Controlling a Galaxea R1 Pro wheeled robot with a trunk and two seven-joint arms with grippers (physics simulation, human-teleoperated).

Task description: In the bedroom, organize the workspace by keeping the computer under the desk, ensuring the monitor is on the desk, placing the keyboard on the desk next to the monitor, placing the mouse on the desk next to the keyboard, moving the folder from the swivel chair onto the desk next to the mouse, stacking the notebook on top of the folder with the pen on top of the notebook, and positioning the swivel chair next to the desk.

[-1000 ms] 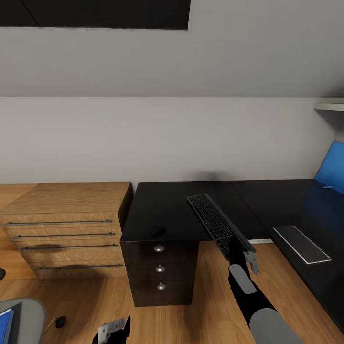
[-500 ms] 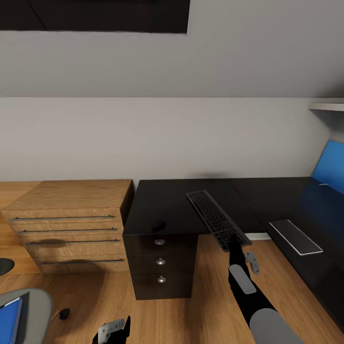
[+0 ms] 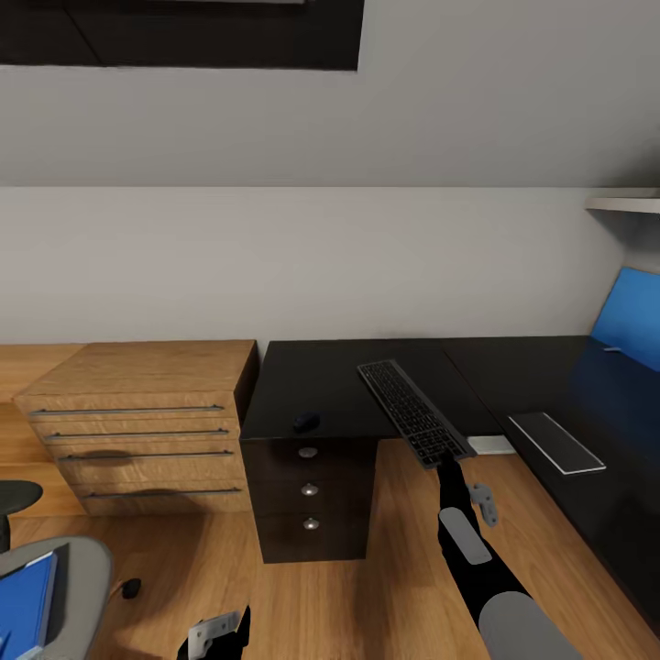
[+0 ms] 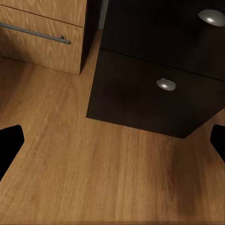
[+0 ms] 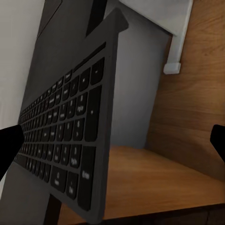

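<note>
One keyboard (image 3: pixel 414 413) had its near end at my right gripper (image 3: pixel 451 461), jaws spread wide and not clamped on it. Its far end reached over the front edge of the black desk (image 3: pixel 330 390), while the near end hung out past that edge above the wooden floor (image 3: pixel 403 587). In the right wrist view the keyboard (image 5: pixel 70 140) ran away from the camera, with its rows of dark keys facing up.

One small dark mouse (image 3: pixel 306 422) sat on the desk near its front edge, to the left of the keyboard and apart from it. Below that edge the desk's pedestal showed three drawers, each with one round metal knob (image 3: pixel 308 452). The left wrist view caught two of those knobs (image 4: pixel 166 84) on the dark drawer fronts.

My left gripper (image 3: pixel 218 634) hung low over the floor in front of the pedestal, jaws spread wide with nothing between them.

Left of the desk stood one wooden dresser (image 3: pixel 137 426), a narrow gap away from the desk's side, with four long bar handles.

On the right wing of the desk lay one flat dark slab with a pale rim (image 3: pixel 556 442), which I could not identify. Beyond it, at the desk's right end, rose one bright blue panel (image 3: pixel 631 319).

At the lower left, one grey swivel chair (image 3: pixel 78 587) carried one blue folder (image 3: pixel 26 612) on its seat.
</note>
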